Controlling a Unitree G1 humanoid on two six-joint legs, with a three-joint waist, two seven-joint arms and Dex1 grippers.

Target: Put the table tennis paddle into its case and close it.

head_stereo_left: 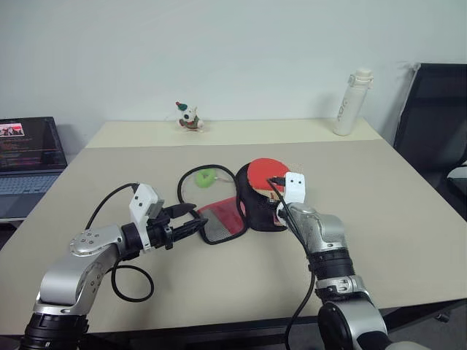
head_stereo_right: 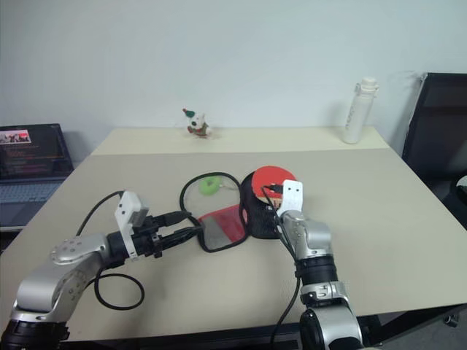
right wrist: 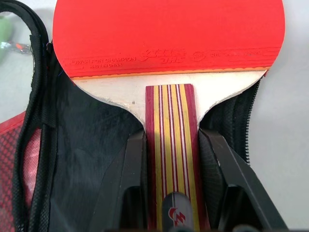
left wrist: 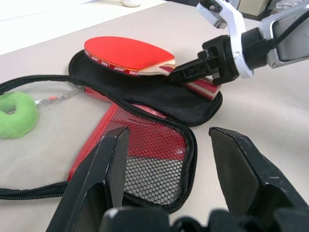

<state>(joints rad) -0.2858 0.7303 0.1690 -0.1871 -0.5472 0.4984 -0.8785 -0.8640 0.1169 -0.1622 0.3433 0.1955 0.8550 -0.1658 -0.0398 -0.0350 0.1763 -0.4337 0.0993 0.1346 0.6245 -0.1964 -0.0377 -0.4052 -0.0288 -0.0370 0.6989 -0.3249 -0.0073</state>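
The table tennis paddle (right wrist: 169,36), red-faced with a striped wooden handle, lies over the black inner half of its case (head_stereo_left: 257,211), which is unzipped near the table's middle. My right gripper (right wrist: 171,142) is shut on the paddle's handle, one black finger on each side. The case's red flap with the black mesh panel (left wrist: 149,159) is folded out flat on the table towards my left arm. My left gripper (head_stereo_left: 198,224) stands open just at that flap's edge, with nothing between its fingers (left wrist: 113,159).
A green ring (head_stereo_left: 206,176) on a short clear cord lies by the case's far left. At the table's back stand a small toy figure (head_stereo_left: 189,117) and a white bottle (head_stereo_left: 352,102). A laptop (head_stereo_left: 28,157) sits off the left edge, a black chair (head_stereo_left: 438,124) off the right.
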